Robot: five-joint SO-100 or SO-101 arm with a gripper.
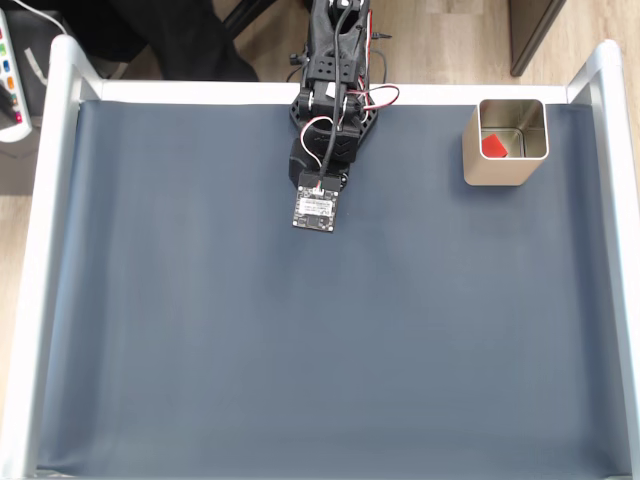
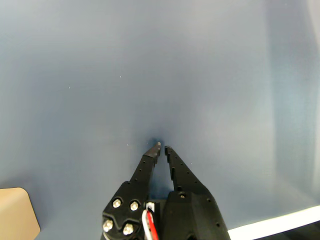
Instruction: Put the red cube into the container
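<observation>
The red cube (image 1: 494, 146) lies inside the container (image 1: 505, 168), a square silvery-beige tin at the back right of the mat in the fixed view. The cube rests on the tin's shiny floor, toward its left side. My arm (image 1: 332, 120) is folded at the back middle of the mat, well left of the tin, with the wrist camera board (image 1: 316, 206) covering the fingers from above. In the wrist view my gripper (image 2: 161, 148) is shut, its black fingertips almost touching just above bare mat, with nothing between them.
A dark blue-grey mat (image 1: 300, 350) covers the table, framed by white rails (image 1: 45, 250) on the left, right and back. The back rail (image 2: 275, 227) shows at the wrist view's lower right, and a beige rounded shape (image 2: 15, 215) sits at its lower left.
</observation>
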